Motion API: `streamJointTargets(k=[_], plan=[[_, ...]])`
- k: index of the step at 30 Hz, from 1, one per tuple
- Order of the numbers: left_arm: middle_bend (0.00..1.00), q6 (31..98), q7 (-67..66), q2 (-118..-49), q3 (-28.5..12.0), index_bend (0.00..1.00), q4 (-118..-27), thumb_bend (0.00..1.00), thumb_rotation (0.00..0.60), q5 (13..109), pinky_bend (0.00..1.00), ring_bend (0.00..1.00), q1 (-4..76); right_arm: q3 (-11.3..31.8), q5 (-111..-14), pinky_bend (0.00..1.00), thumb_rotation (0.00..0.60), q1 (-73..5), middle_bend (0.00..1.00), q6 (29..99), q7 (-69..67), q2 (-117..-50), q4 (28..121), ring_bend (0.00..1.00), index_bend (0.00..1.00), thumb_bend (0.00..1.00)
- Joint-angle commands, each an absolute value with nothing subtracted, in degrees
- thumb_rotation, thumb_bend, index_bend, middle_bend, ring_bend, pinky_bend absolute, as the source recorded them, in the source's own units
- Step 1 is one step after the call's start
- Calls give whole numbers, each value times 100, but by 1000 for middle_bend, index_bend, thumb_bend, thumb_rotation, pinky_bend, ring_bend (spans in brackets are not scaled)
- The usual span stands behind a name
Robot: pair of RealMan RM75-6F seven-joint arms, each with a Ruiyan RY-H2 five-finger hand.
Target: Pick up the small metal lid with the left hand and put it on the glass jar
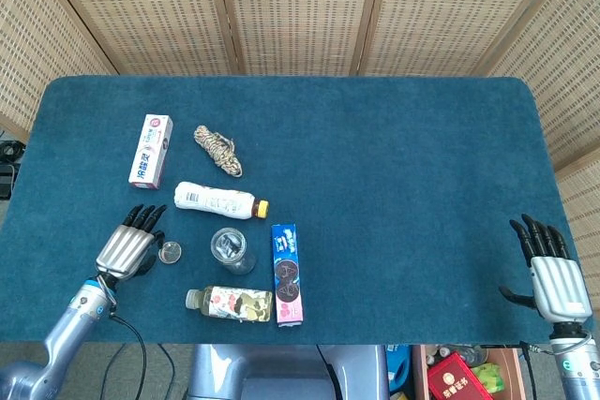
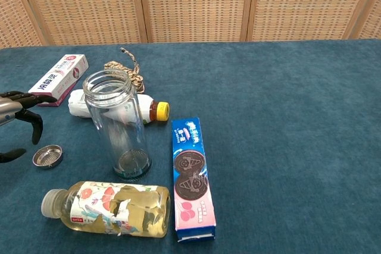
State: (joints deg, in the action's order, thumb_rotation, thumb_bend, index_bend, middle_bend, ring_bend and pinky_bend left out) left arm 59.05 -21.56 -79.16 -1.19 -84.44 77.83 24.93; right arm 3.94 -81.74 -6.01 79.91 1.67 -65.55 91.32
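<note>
The small metal lid (image 1: 171, 252) (image 2: 47, 156) lies flat on the blue tablecloth, just left of the glass jar (image 1: 232, 249) (image 2: 118, 124). The jar stands upright with its mouth uncovered. My left hand (image 1: 131, 242) (image 2: 18, 122) hovers just left of the lid, fingers spread and holding nothing; the thumb curves toward the lid without touching it. My right hand (image 1: 549, 265) hovers open above the table's front right, far from both objects, and only the head view shows it.
A white bottle with a yellow cap (image 1: 219, 200) lies behind the jar. A floral drink bottle (image 1: 232, 303) lies in front of it, a blue cookie box (image 1: 287, 274) to its right. A toothpaste box (image 1: 150, 149) and rope bundle (image 1: 217, 150) sit further back.
</note>
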Motion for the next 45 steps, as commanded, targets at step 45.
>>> streamJointTargets(k=[45], plan=[[0, 6023, -2388, -8599, -121, 568, -7894, 483, 600, 7540, 0, 0, 2652, 387, -8228, 0, 600, -594, 0, 8015, 32, -6524, 9135, 0, 0, 16]])
